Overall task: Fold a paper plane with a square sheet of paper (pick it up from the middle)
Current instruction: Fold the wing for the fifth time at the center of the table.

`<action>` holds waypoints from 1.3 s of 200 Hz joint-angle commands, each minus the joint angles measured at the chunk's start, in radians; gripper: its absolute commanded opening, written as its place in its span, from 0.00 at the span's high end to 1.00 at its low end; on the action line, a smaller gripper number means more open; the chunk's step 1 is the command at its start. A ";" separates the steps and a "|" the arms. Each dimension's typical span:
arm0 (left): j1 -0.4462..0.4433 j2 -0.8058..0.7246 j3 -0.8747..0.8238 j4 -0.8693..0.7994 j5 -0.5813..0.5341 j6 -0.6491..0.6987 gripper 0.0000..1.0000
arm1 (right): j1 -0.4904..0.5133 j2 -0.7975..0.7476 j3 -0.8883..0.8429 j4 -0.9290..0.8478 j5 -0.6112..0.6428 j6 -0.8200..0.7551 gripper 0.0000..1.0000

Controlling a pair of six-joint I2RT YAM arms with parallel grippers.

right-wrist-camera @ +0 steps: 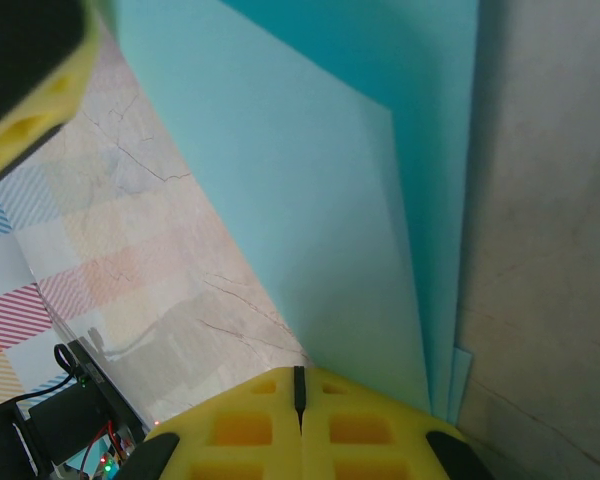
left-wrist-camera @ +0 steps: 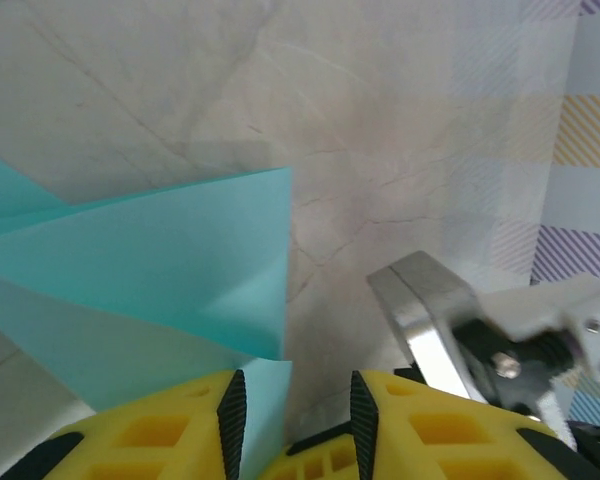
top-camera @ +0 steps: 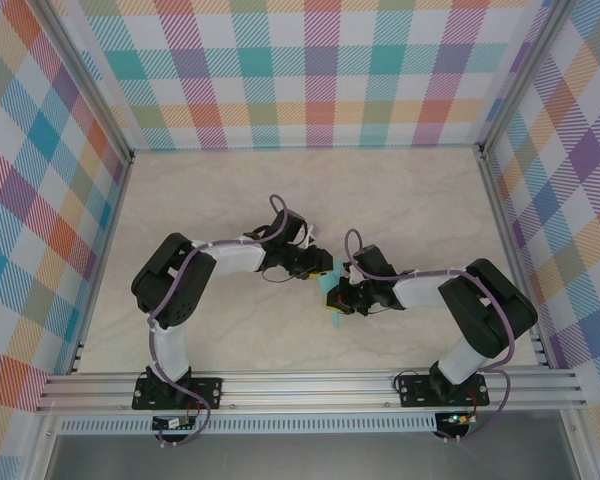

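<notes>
Yellow fingers with black pads mark the left gripper (left-wrist-camera: 294, 400), whose jaws are held narrowly apart. A lower edge of the square sheet of paper (left-wrist-camera: 150, 260) reaches into that gap beside one pad, though a firm pinch cannot be confirmed. At the right gripper (right-wrist-camera: 298, 390) the jaws are closed to a seam with no paper seen in it — the layered sheet runs off beside the fingers. A folding step is judged to be in hand, since flaps are already doubled over. Next, a flap would need to be carried across and pressed flat on the table (left-wrist-camera: 400, 130) while the sheet is pinned — thin paper slips easily.
</notes>
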 commanded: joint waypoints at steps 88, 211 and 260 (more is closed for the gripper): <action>0.087 0.121 0.046 0.025 -0.056 0.032 0.70 | 0.006 0.051 -0.062 -0.103 0.016 -0.040 1.00; 0.132 0.100 0.232 -0.248 -0.142 0.209 0.67 | 0.006 0.058 -0.028 -0.089 0.001 -0.038 1.00; 0.118 -0.058 0.161 -0.262 -0.157 0.182 0.65 | 0.007 0.062 0.000 -0.072 -0.002 -0.022 1.00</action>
